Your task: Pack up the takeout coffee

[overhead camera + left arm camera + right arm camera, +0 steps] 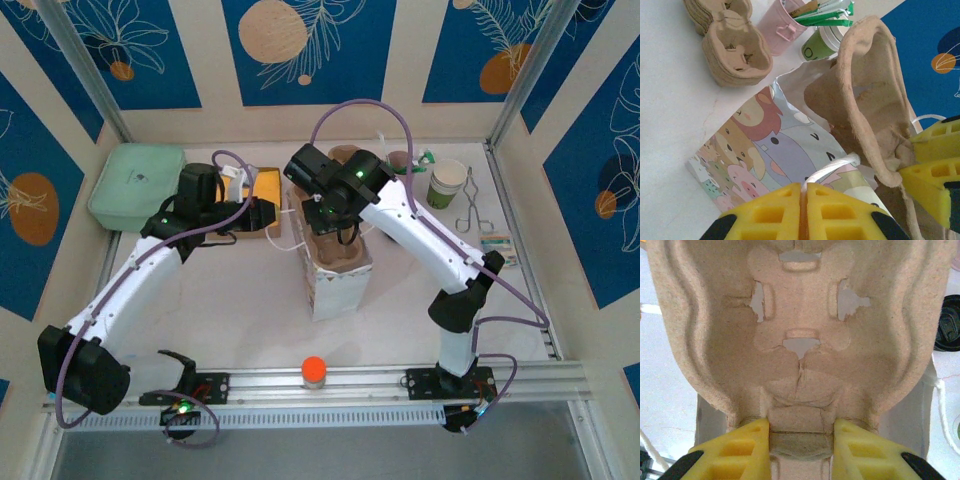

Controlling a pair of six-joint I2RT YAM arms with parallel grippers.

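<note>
With the left end effector [803, 212] pinching the cord [832, 167] of the bag [765, 150] and the right end effector [800, 445] clamping the pulp carrier [800, 330], its rim could snag and topple the bag; the takeout coffee [948, 327] stands outside at the carrier's three o'clock.

Rough matt pulp tray [800, 315]; smooth printed paper bag [775, 150].
</note>
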